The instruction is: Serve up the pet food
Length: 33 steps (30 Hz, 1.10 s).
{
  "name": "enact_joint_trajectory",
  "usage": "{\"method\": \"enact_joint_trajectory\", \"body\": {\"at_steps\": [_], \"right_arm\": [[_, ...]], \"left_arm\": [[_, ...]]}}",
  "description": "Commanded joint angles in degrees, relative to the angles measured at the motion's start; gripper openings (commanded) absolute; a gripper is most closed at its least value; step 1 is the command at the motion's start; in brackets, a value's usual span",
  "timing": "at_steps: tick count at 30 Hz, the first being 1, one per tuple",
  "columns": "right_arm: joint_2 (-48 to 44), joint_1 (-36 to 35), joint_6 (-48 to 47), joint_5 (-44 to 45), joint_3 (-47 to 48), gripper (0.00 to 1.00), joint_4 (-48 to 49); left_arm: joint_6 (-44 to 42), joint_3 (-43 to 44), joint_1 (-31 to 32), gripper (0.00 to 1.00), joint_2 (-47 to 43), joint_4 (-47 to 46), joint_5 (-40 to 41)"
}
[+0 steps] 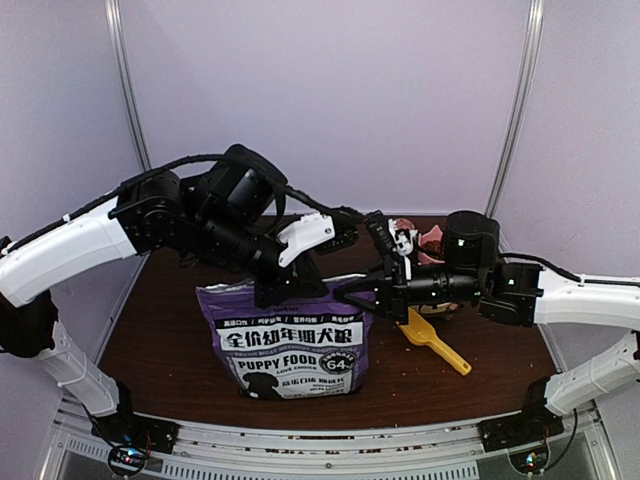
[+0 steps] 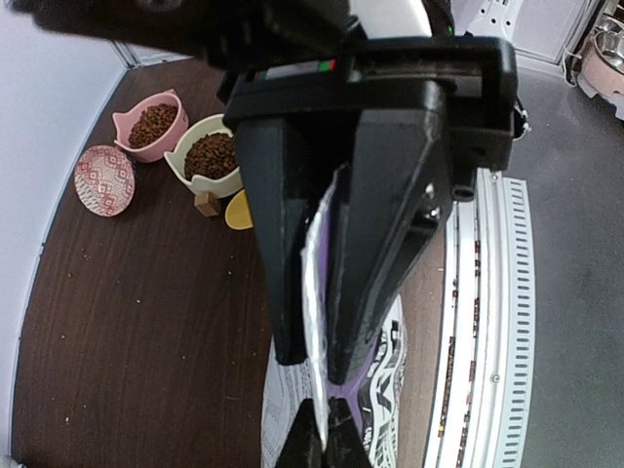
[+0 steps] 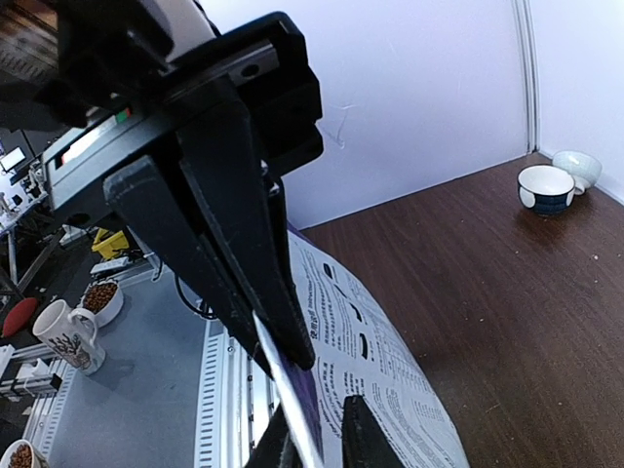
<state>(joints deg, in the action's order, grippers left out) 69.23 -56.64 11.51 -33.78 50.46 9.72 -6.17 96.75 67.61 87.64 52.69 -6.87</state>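
surface (image 1: 160,340): dark brown wood, pale wall (image 1: 350,100) behind.
bag (image 1: 290,345): purple, upright at centre.
left end effector (image 1: 288,288): clenched on the bag's top edge, left side.
right end effector (image 1: 352,290): clenched on that edge, right side.
pet food (image 2: 210,156): in a pink bowl (image 2: 132,146) and a cream bowl (image 2: 200,183), side by side near the far edge.
scoop (image 1: 435,345): yellow, lying right of the bag.

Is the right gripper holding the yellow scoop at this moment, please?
No: the yellow scoop lies on the table, while the right gripper is clamped on the top edge of the purple bag.
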Motion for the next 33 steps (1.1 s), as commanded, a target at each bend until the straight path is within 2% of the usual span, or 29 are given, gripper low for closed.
{"method": "enact_joint_trajectory", "body": {"at_steps": [1, 2, 4, 6, 8, 9, 13, 14, 15, 18, 28, 31, 33], "right_arm": [[1.77, -0.31, 1.27, -1.71, 2.51, 0.18, 4.37], [1.92, -0.33, 1.36, -1.73, 2.48, 0.18, 4.77], [2.09, -0.37, 1.33, -1.54, 2.53, 0.07, 4.97], [1.92, -0.28, 0.97, -1.34, 2.53, 0.00, 4.48], [1.59, -0.29, 0.65, -0.96, 2.31, 0.00, 3.95], [1.27, -0.23, 0.60, -0.72, 2.09, 0.00, 3.77], [0.35, -0.27, 0.53, -0.24, 1.41, 0.00, 3.60], [0.34, -0.23, 0.53, -0.23, 1.35, 0.00, 3.56], [0.42, -0.29, 0.60, -0.28, 1.37, 0.00, 3.61], [0.99, -0.25, 1.08, -0.81, 1.74, 0.00, 4.17], [4.24, -0.46, 2.59, -3.24, 4.06, 0.19, 7.24], [4.91, -0.50, 2.80, -3.56, 4.74, 0.19, 8.03], [5.39, -0.56, 2.73, -3.63, 5.12, 0.13, 8.09]], "left_arm": [[0.02, 0.11, 0.06, 0.00, -0.40, 0.05, -0.84], [0.04, 0.11, 0.06, 0.00, -0.43, 0.05, -0.80], [-0.06, 0.11, 0.06, 0.00, -0.58, 0.05, -0.50], [-0.15, -0.09, 0.06, 0.00, -0.90, 0.17, 0.40], [-0.15, -0.79, 0.01, 0.17, -1.73, 0.31, 1.74], [-0.15, -1.34, 0.06, 0.21, -2.21, 0.38, 2.27], [0.06, -3.39, -0.60, 0.27, -4.26, 0.99, 3.26], [0.11, -3.81, -0.75, 0.27, -4.52, 1.20, 3.35], [0.11, -4.03, -0.73, 0.22, -4.65, 1.31, 3.30], [0.12, -4.22, -0.73, 0.01, -4.55, 1.37, 2.62], [-0.07, -3.15, -0.73, 0.00, -3.76, 1.37, 1.90], [-0.07, -3.13, -0.73, 0.00, -3.68, 1.37, 1.81], [-0.07, -3.08, -0.73, 0.00, -3.71, 1.37, 1.88]]}}
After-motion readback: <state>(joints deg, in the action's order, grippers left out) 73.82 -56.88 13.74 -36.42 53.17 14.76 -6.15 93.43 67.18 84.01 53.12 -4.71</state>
